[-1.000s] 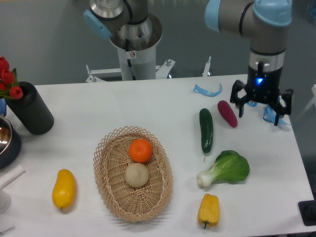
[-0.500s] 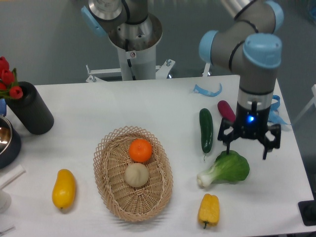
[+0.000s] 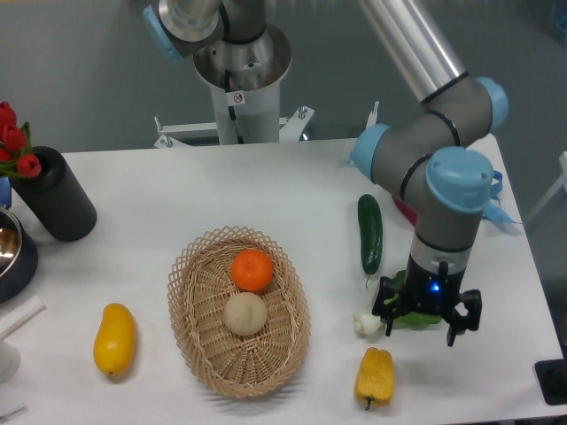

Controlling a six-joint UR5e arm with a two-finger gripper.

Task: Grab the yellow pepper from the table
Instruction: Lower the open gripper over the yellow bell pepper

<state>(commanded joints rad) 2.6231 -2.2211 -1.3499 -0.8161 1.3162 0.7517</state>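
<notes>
Yellow pepper (image 3: 375, 376) is seen lying on the counter (image 3: 266, 186) near its front edge, right of the basket (image 3: 237, 310). The tool (image 3: 426, 320), fingers apart and empty, is held above the leafy green just behind it: approach step. A short forward shift and descent are needed. One pepper is counted, one cucumber (image 3: 369, 233).

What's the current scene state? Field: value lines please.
target: yellow pepper, lying on the table near its front edge, untouched
gripper: gripper open, above the bok choy, behind and right of the pepper
basket: wicker basket holding an orange and a pale round fruit
lookalike: yellow mango-like fruit, left of the basket
other: cucumber right of the basket
</notes>
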